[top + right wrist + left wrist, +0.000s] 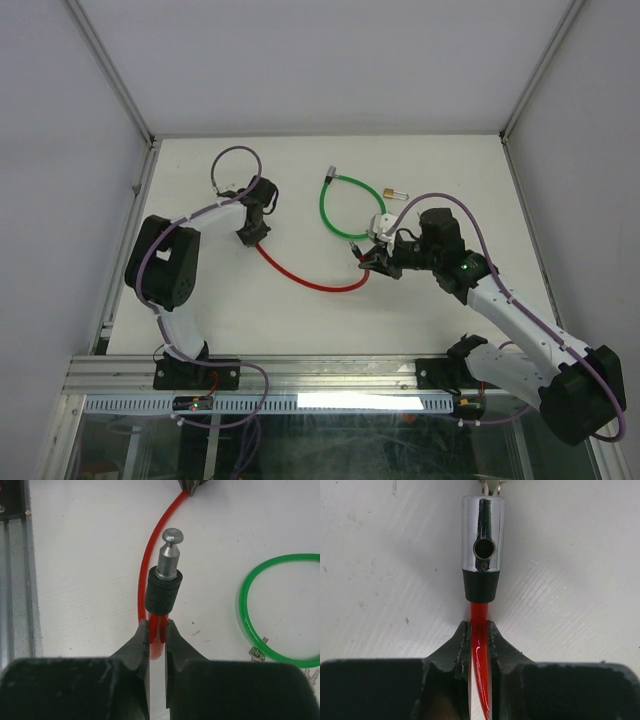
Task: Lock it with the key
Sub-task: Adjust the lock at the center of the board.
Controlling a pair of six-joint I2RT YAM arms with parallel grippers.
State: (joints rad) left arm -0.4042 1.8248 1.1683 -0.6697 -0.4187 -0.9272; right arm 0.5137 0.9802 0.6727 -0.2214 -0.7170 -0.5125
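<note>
In the top view you are looking down from above and behind the arms [165, 265], taking in the whole table [300, 180]. In each wrist view you are peering forward past dark fingers [451, 652] from very near the surface on the left and from higher up on the right, and all three are sharing the red cable [320, 288].

Looped cable [323, 210] behind, R of stretched cable [300, 281].

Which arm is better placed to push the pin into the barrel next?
Right, probably: the right tool grips the red cable just behind the free pin, while the left tool pinches the cable behind the chrome barrel, its hole exposed, and can brace it.
</note>
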